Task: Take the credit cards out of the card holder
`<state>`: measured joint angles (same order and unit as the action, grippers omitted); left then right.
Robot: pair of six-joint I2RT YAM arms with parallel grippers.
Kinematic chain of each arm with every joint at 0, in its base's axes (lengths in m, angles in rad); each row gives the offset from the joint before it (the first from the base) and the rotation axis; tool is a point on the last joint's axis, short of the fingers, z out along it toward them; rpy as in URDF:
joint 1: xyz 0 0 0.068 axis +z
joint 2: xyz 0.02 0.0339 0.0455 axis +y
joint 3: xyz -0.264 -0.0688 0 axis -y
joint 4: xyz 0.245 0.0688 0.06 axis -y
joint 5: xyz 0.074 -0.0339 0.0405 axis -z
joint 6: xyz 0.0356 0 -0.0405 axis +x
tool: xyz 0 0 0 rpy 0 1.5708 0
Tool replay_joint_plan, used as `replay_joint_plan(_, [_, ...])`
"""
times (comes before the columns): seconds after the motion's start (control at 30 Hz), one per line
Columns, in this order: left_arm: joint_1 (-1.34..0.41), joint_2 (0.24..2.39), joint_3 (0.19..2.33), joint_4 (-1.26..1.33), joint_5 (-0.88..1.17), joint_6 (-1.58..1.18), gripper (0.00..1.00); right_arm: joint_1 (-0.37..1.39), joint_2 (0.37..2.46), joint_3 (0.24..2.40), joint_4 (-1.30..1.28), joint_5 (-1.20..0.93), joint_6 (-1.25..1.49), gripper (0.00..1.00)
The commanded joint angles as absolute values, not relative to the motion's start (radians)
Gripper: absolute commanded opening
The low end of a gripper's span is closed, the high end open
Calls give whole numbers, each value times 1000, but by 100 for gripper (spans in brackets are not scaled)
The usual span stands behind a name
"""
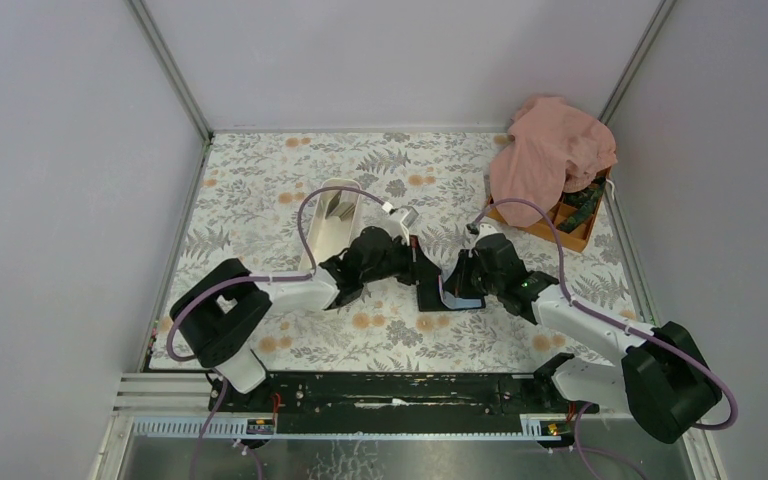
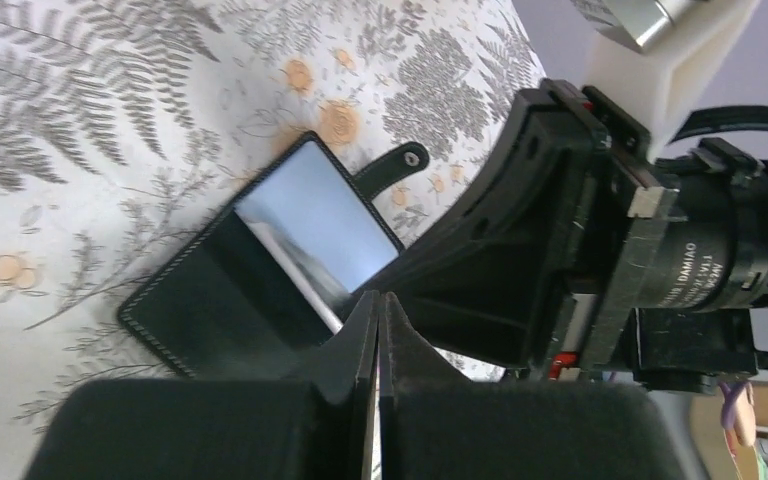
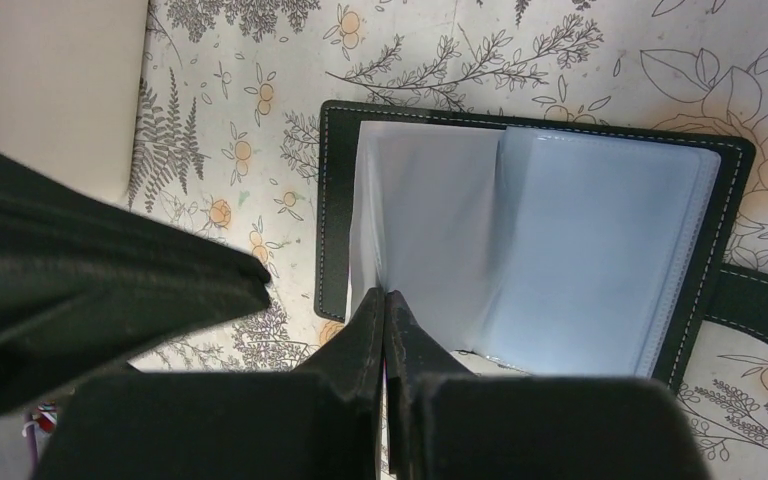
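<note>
Showing the flower-printed counter (image 1: 260,190) from above, with two arms reaching in from the near edge to meet at its middle. From left to right: the left pincer (image 1: 422,266) is closed, its fingers (image 2: 360,345) pressed flat together and holding nothing, poised well above the far edge of the card holder (image 1: 430,298). The card holder lies open and flat on the counter at centre, its black stitched cover down and its glossy bluish-grey sleeves (image 3: 570,250) facing up. A strap with a snap stud (image 2: 397,163) sticks out from one short side. The right pincer (image 1: 457,284) is closed too, its tips (image 3: 385,300) at the edge of a clear sleeve leaf that stands up from the fold; whether the leaf is pinched between them cannot be told. In the top view both arm heads crowd over the card holder and hide most of it. In the right wrist view the left pincer blocks the lower left.

Containers: a long white tray (image 1: 320,235) lies left of centre, just beside the left arm, with a few small flat pieces (image 1: 340,205) leaning at its far end, too small to identify. An orange compartment box (image 1: 558,232) sits at the far right corner, well apart from the card holder, holding dark greenish items (image 1: 585,200). A pink cloth (image 1: 552,150) heaped on it covers most of its compartments.
</note>
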<state>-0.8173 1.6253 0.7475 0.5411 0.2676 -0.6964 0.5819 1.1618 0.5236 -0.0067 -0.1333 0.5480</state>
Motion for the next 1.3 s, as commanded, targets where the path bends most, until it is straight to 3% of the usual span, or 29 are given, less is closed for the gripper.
replay_joint_plan(0.0, [-855,1646,780,606,285,-734,0,574,1137,523,29,-162,549,0])
replay_joint_plan(1.27, [-912,1760,792,469,112,-712,1,533,1072,503,8,-180,545,0])
